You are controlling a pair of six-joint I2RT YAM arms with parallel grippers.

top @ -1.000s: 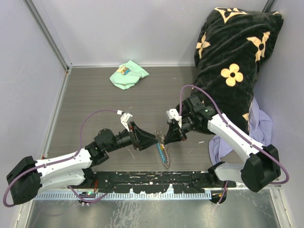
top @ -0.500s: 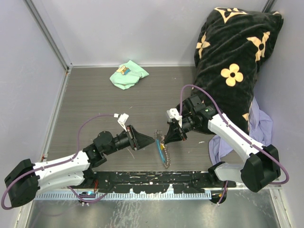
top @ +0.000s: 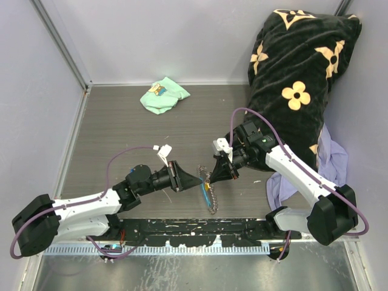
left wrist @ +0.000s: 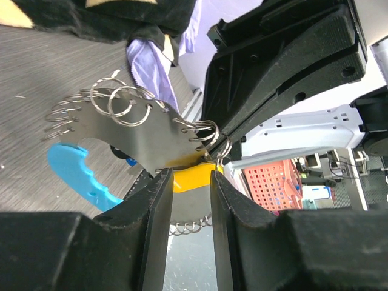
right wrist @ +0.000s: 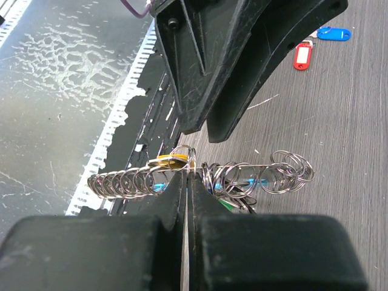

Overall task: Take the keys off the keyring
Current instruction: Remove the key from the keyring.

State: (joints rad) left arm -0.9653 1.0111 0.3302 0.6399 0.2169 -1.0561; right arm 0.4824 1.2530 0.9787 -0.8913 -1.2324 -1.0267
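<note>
The keyring (top: 209, 189) hangs well above the table between my two grippers: silvery rings (left wrist: 121, 100) on a flat metal piece, a grey link chain and a sky-blue fob (left wrist: 79, 176). My right gripper (right wrist: 188, 179) (top: 214, 175) is shut on one ring (right wrist: 193, 159) of it. My left gripper (left wrist: 189, 177) (top: 197, 179) faces it from the left, its fingers (left wrist: 159, 206) part open around a yellow-tagged key (left wrist: 191, 179) that hangs from the ring. A green tag (right wrist: 228, 205) shows under the rings. A red-tagged key (right wrist: 301, 56) and a blue-tagged key (right wrist: 334, 34) lie loose on the table.
A mint-green cloth (top: 163, 95) lies at the back of the table. A black flowered blanket (top: 300, 73) and a lilac cloth (top: 332, 159) fill the right side. A black rail (top: 194, 230) runs along the near edge, and walls close in left and back.
My left gripper's jaws have narrowed; the left arm drew back a little, then came in again to the keyring. The right arm and the keyring have stayed put.
</note>
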